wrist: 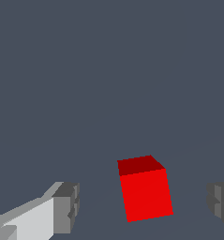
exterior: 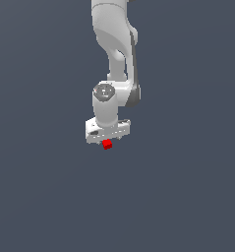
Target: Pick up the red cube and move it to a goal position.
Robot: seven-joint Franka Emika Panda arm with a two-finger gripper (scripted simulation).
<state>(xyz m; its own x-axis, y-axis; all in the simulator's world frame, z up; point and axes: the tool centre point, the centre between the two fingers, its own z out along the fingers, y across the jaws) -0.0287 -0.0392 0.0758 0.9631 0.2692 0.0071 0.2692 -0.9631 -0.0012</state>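
The red cube (exterior: pixel 107 144) is a tiny bright red cube just below the white hand of the arm in the exterior view. In the wrist view the red cube (wrist: pixel 145 188) lies between my two fingers, with a gap on each side. My gripper (exterior: pixel 108 142) is open; one grey fingertip (wrist: pixel 66 206) stands on one side of the cube and the other fingertip (wrist: pixel 220 202) on the opposite side. Neither pad touches the cube. In the wrist view my gripper (wrist: pixel 144 205) straddles the cube.
The white arm (exterior: pixel 116 44) comes down from the top of the exterior view. Everything else in both views is a plain dark grey surface (exterior: pixel 188 197).
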